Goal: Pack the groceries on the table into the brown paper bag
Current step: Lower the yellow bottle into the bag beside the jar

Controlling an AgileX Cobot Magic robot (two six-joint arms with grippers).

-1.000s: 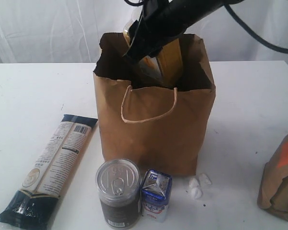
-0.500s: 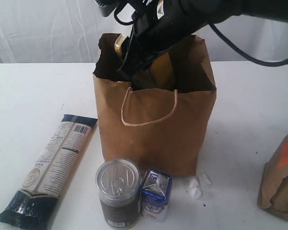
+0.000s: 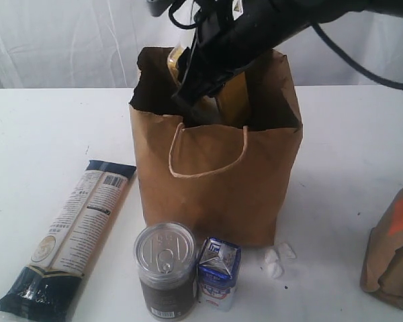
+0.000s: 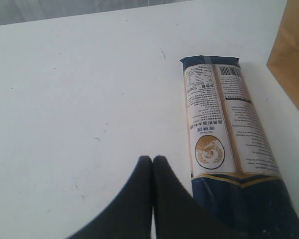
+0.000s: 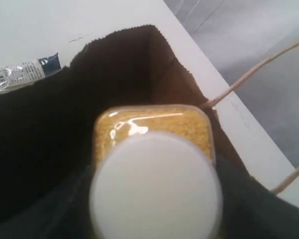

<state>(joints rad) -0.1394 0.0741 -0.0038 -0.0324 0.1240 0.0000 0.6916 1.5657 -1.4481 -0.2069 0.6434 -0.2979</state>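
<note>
Table: white tabletop (image 3: 40, 134), faintly specked.
Long navy-cream packet (image 3: 70, 231): flat by the front left corner, one end toward the front edge, the other near the bag's left side; unmoved.
Left gripper (image 4: 152, 158): clenched on nothing, fingertips pressed together, over bare tabletop just beside the packet.
Silver-topped can (image 3: 165, 268): upright at the front edge, before the bag; same place as a second ago.
Small blue-white carton (image 3: 219, 272): upright, touching the can's right side; unchanged.
Brown paper bag (image 3: 215, 181): upright mid-table, mouth open, near handle loop hanging down its front.
Right gripper (image 3: 187, 94): reaches down into the bag's mouth, grasping the bottle; arm has shifted slightly since the earlier frame.
Yellow-grain bottle (image 5: 154, 129): white cap toward the wrist camera, inside the bag's mouth; less of it shows above the rim than a second ago.
White crumpled scraps (image 3: 274, 260): by the bag's front right corner.
Brown pouch with orange label (image 3: 393, 248): at the right edge, toward the front; unmoved.
</note>
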